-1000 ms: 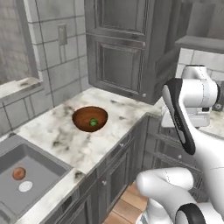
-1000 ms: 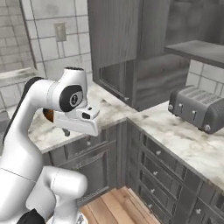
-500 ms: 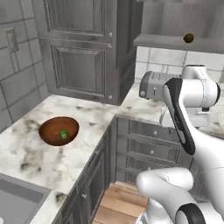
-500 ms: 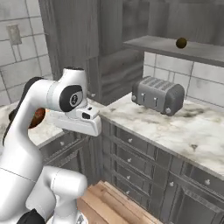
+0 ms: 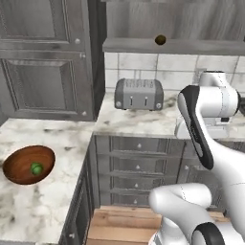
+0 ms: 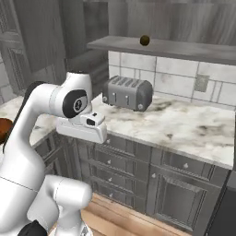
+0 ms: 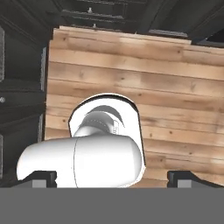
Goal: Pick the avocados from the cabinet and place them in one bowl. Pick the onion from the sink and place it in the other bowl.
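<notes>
One green avocado [image 5: 36, 168] already lies in the reddish-brown bowl [image 5: 19, 167] on the counter's left run. The dark avocado [image 5: 160, 39] sits on the cabinet shelf [image 5: 191, 46], above and to the right of the toaster [image 5: 139, 94]. My gripper [image 7: 112, 178] is open wide and empty, pointing down at the wooden floor [image 7: 175, 87] (well below the shelf). Fetching the second avocado appears to be the step in hand. Next I must raise and reorient the hand toward the shelf.

The table [image 5: 143, 122] carries a toaster [image 5: 139, 94] and a reddish-brown bowl [image 5: 21, 165]; the shelf [image 5: 191, 46] carries one dark avocado [image 5: 160, 39].
</notes>
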